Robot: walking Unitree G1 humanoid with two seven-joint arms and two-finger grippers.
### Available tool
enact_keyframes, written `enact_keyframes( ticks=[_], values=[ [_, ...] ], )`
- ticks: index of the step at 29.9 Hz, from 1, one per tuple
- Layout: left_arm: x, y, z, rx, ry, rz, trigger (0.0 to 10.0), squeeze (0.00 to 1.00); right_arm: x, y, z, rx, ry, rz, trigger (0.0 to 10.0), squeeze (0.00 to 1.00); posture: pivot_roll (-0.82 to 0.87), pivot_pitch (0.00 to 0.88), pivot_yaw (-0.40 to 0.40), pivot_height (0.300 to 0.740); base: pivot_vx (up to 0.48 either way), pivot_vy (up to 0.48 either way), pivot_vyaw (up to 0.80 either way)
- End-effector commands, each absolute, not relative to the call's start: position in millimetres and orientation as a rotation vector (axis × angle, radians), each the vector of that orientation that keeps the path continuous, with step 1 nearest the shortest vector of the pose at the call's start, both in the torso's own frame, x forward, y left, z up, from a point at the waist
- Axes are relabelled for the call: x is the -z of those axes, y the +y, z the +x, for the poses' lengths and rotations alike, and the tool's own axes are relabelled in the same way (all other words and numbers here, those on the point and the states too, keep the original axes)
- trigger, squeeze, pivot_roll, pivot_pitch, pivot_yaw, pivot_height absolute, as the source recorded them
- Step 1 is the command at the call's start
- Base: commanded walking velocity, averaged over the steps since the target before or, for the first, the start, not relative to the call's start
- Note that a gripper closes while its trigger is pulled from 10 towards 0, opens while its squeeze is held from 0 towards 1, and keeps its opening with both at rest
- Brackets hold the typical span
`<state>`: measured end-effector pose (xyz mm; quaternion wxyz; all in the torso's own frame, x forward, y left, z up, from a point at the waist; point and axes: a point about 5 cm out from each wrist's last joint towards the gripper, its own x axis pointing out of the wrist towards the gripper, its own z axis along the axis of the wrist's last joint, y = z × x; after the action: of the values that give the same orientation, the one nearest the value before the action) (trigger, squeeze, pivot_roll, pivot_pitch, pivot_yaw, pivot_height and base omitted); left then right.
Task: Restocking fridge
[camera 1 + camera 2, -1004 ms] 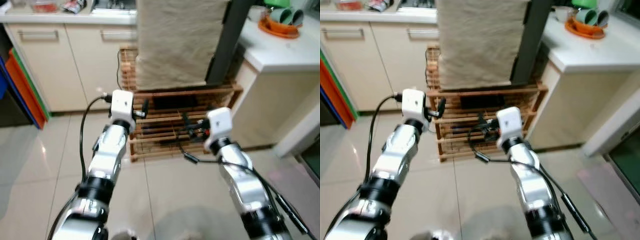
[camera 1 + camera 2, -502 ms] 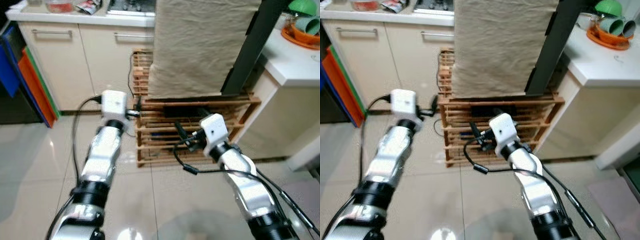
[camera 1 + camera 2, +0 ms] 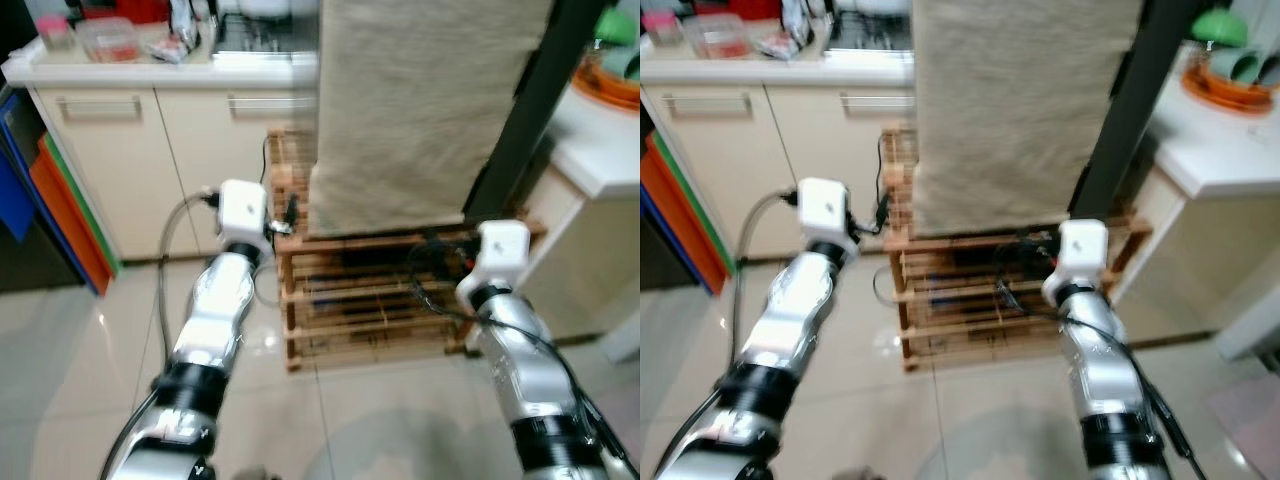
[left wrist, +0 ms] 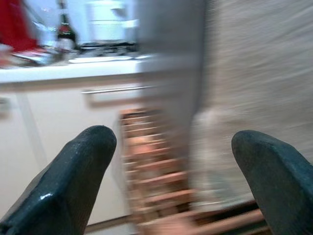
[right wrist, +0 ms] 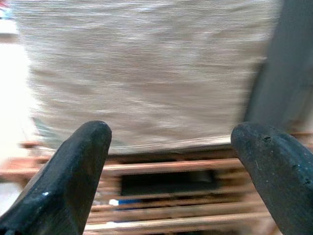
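Left gripper (image 4: 171, 161) and right gripper (image 5: 171, 166), fingers apart, empty, raised before wooden rack (image 3: 375, 290) under beige cloth (image 3: 420, 110).

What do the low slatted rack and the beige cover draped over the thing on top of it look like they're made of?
The rack looks like unpainted wood, possibly bamboo: warm brown slats with a matte finish. The cover looks like woven cloth, maybe linen or cotton: dull beige, faintly creased, hanging slack with a soft bottom edge. Motion blur keeps me from reading the weave. Both grippers, left and right, are open and empty in front of them.
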<state>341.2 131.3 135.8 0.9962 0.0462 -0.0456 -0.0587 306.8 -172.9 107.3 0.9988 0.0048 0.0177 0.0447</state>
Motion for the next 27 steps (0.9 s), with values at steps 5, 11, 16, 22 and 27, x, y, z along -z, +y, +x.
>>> enact_keyframes(
  ticks=[5, 11, 16, 22, 27],
  values=[
    [-141, 118, 342, 0.196, -0.115, 0.042, 10.0, 0.0, -116, -190, 313, -0.027, 0.009, 0.009, 10.0, 0.0, -0.02, 0.0, -0.033, 0.719, 0.0, 0.288, -0.12],
    [-142, 120, 344, 0.22, -0.112, 0.034, 10.0, 0.0, -116, -199, 316, 0.026, 0.002, 0.033, 10.0, 0.0, -0.02, 0.0, -0.033, 0.719, 0.0, 0.48, -0.58],
    [-142, 119, 344, 0.247, -0.117, 0.039, 10.0, 0.0, -116, -197, 317, 0.027, -0.003, 0.032, 10.0, 0.0, -0.02, 0.0, -0.027, 0.719, 0.0, 0.48, -0.61],
    [-143, 116, 342, 0.328, -0.132, 0.094, 10.0, 0.0, -115, -196, 318, 0.053, -0.018, 0.025, 10.0, 0.0, -0.01, 0.0, -0.019, 0.719, 0.0, 0.478, -0.61],
    [-138, 119, 342, 0.334, -0.109, 0.053, 10.0, 0.0, -115, -195, 317, 0.081, -0.048, -0.028, 10.0, 0.0, -0.01, 0.0, -0.018, 0.719, 0.0, 0.434, -0.59]
  ],
)
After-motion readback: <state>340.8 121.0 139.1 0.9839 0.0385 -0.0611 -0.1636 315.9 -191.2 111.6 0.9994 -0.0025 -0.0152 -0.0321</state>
